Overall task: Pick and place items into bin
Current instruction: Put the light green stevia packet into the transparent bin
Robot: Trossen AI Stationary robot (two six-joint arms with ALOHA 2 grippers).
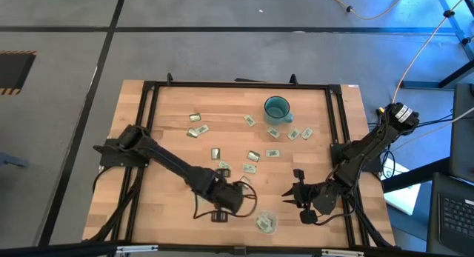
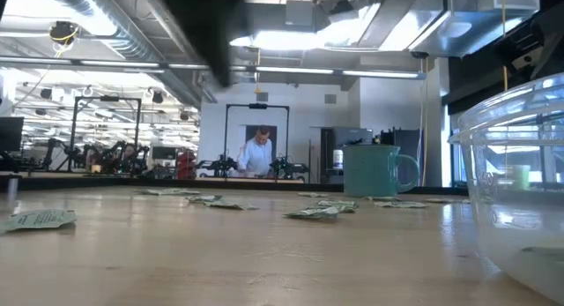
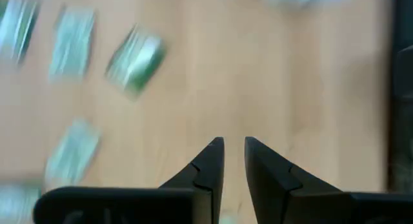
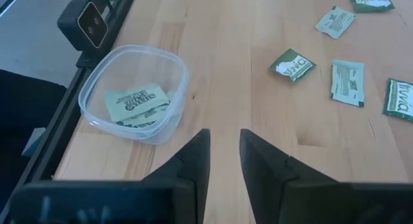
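Your right hand (image 4: 224, 156) hangs nearly clenched, grasping nothing; the clear square plastic tub (image 4: 134, 91) just ahead holds pale green packets (image 4: 137, 104), print unreadable. Left hand (image 3: 233, 161) likewise narrow, empty.

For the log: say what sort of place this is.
Probably a robotics lab: other arm rigs stand behind the table, a person works at one, ducts run overhead, cables cross the floor.

Bright overhead ceiling lights (image 2: 291, 37); left wrist view blurred, packets (image 3: 134, 59) smeared.
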